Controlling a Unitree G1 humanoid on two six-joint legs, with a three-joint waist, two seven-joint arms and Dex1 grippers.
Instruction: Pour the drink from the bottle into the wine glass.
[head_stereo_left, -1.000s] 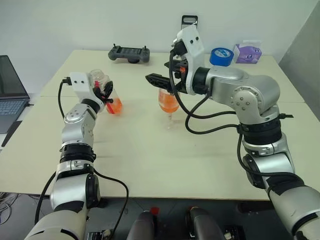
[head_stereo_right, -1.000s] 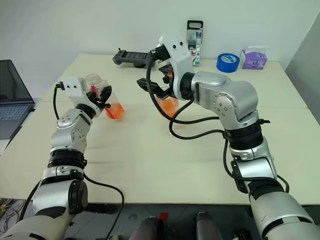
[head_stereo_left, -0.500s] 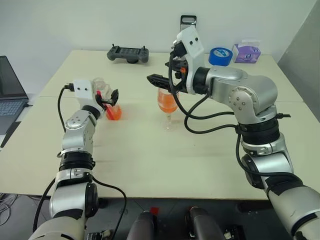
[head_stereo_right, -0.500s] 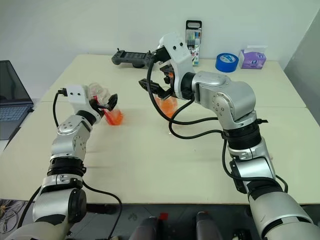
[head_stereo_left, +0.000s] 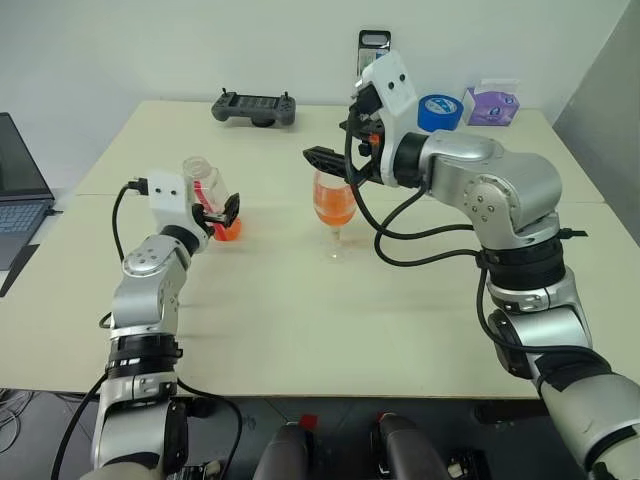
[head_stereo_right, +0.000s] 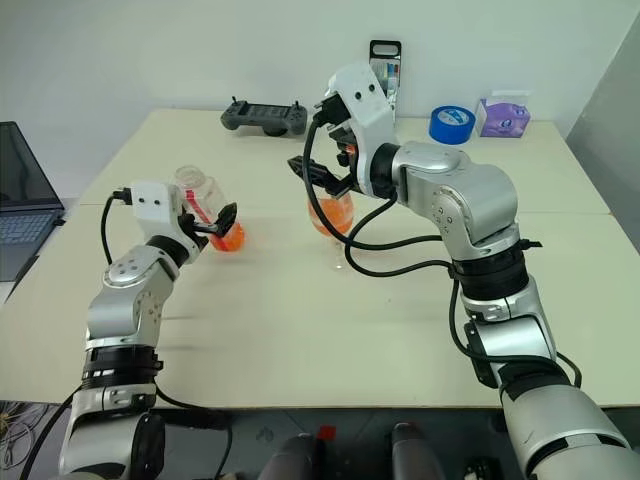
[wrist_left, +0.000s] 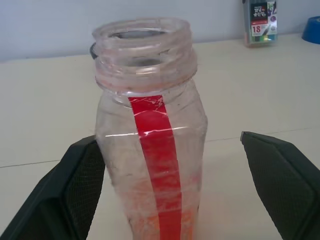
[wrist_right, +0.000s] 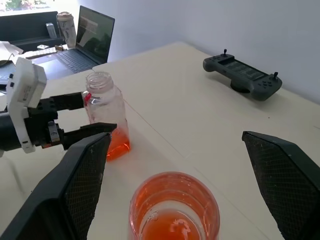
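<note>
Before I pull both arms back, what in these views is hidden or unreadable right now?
- Bottle base: cut off by the lower edge in the left wrist view; it shows just past the left tool in the left eye view.
- Wine glass stem and foot: cut off by the lower edge in the right wrist view.
- Marker pack: lower half behind the right arm.
- Laptop: cut by the frame edge.

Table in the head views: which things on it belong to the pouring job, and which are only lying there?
Job: bottle, drink, wine glass.
Lying about: game controller, blue tape roll, tissue pack, marker pack, laptop.
</note>
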